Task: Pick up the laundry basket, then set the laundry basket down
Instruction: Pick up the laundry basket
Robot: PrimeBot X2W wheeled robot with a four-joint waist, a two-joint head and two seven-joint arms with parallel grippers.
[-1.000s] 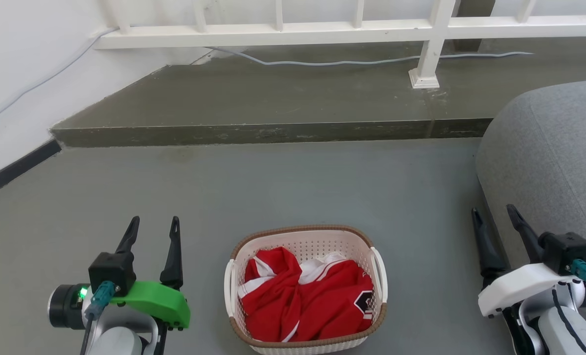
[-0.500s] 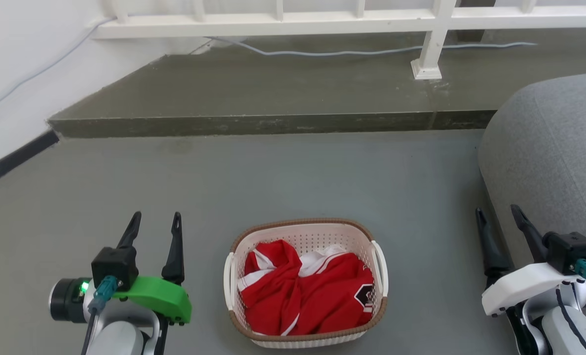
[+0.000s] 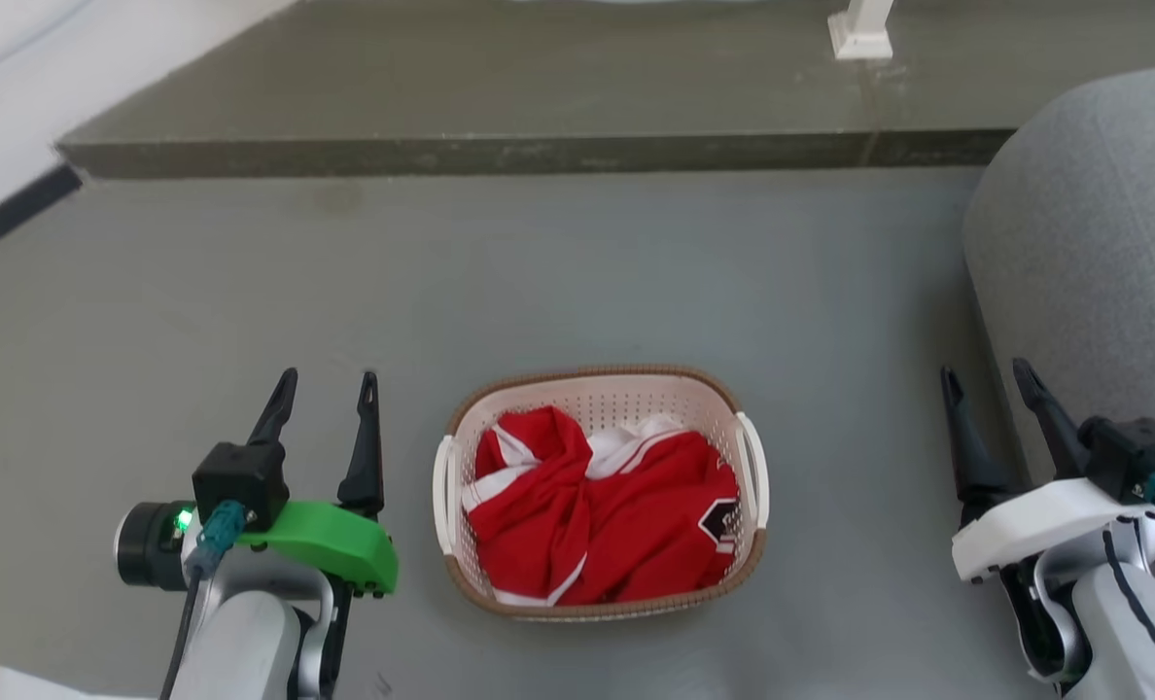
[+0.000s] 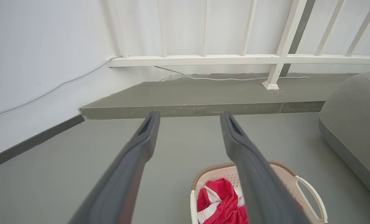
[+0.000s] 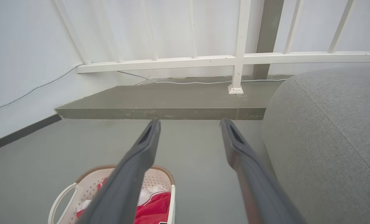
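Observation:
The laundry basket (image 3: 605, 394) sits on the grey floor between my two arms, cream-white and perforated with a brown rim and white side handles. A red and white garment (image 3: 597, 510) fills it. My left gripper (image 3: 329, 375) stands open to the basket's left, apart from it, with nothing between its fingers. My right gripper (image 3: 986, 367) is open well to the basket's right, beside the grey cushion. In the left wrist view the left gripper (image 4: 189, 114) frames bare floor, with the basket (image 4: 289, 175) low at the right. The right wrist view has the right gripper (image 5: 189, 123) open and the basket (image 5: 88, 175) at the lower left.
A large grey cushion (image 3: 1093, 253) bulges in on the right, close to my right arm. A raised concrete step (image 3: 500, 151) runs across the back, with a white railing (image 4: 222, 59) and a pale cable (image 4: 222, 78) on it. A white wall (image 4: 32, 62) closes the left side.
The head camera has tilted downward, so the railing has slid out of the top and the basket sits higher in the picture. Both grippers stay open beside the basket.

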